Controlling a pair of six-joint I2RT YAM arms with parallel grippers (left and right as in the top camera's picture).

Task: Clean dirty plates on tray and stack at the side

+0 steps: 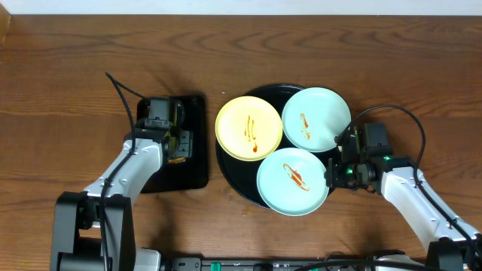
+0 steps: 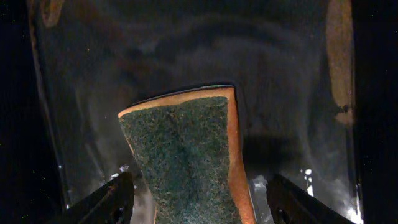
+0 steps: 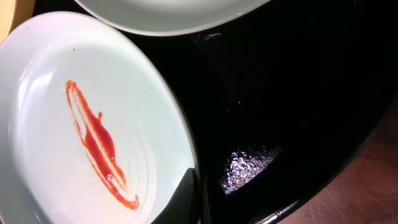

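Note:
Three plates lie on the round black tray [image 1: 230, 169]: a pale yellow plate [image 1: 248, 128] and two mint-blue ones [image 1: 316, 119] [image 1: 294, 181], each streaked with reddish sauce. My right gripper [image 1: 331, 175] is at the right rim of the nearer mint-blue plate [image 3: 93, 124]. In the right wrist view the right gripper [image 3: 196, 186] is shut on that rim, with one finger [image 3: 183, 202] lying on top of it. My left gripper [image 1: 179, 143] hangs over the small rectangular tray. The left gripper [image 2: 202, 199] is open, and its fingers [image 2: 106, 202] stand apart on either side of a green-and-orange sponge [image 2: 186, 155].
The rectangular black tray [image 1: 197, 165] holding the sponge sits left of the round tray, its glossy floor [image 2: 186, 56] wet. Bare wooden table [image 1: 68, 90] lies to the far left and right. A white wall edge [image 1: 241, 6] runs along the back.

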